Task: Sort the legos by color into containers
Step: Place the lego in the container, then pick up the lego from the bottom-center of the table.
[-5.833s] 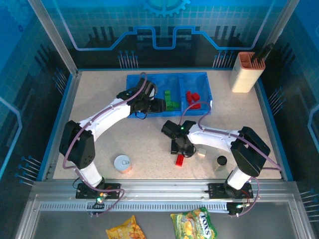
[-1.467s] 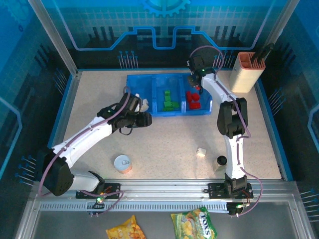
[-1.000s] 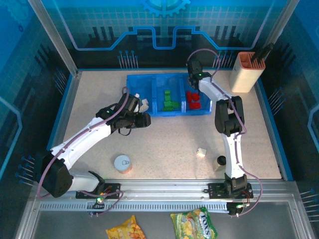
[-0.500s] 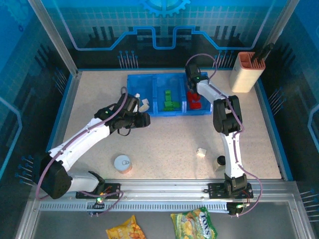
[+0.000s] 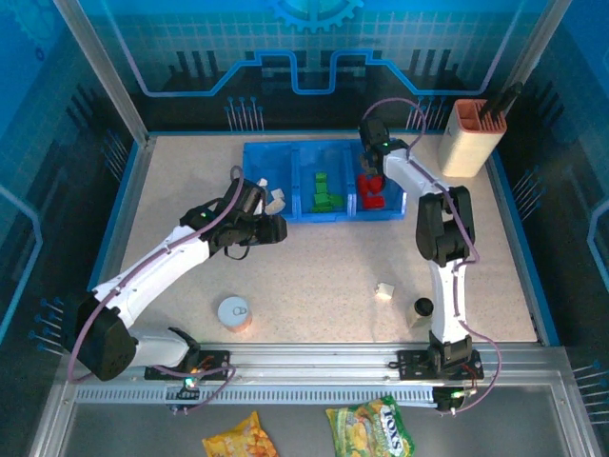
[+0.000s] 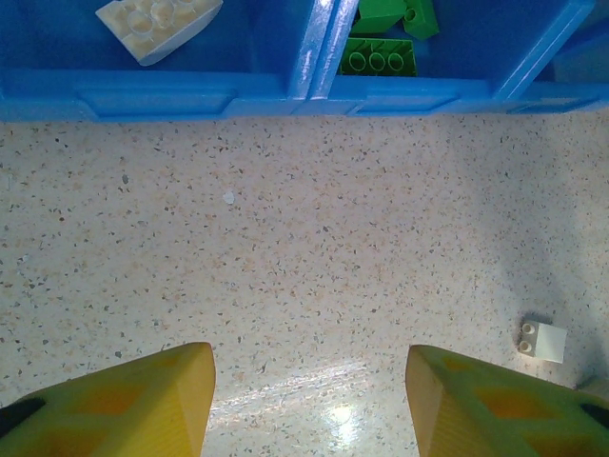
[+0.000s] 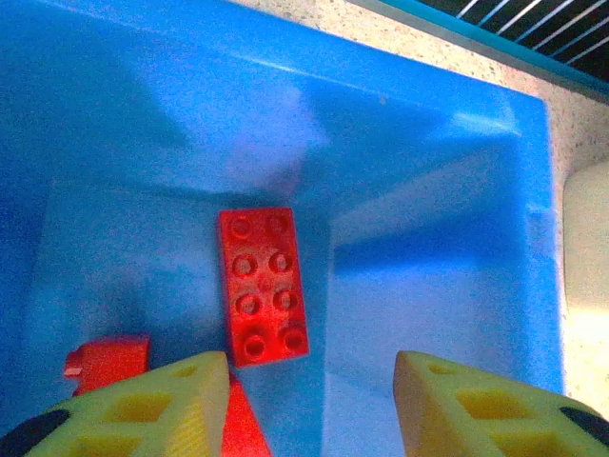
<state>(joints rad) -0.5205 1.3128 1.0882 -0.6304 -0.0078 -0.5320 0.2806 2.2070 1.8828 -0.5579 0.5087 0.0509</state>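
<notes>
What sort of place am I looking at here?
Likely a robot lab booth: two arms bolted at a speckled table, blue panel walls around it, toy bricks sorted into a blue bin.

Red brick (image 7: 265,284) now inside bin (image 7: 428,143)

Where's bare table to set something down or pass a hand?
Widest bare patch: mid-table, between the blue bin, the tin and the loose white brick. Also right of the bin, in front of the beige holder. Crowded: inside the bin, around the black cylinder.

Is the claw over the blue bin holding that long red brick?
No: the right gripper is open, and the red brick lies loose inside the blue bin.
</notes>
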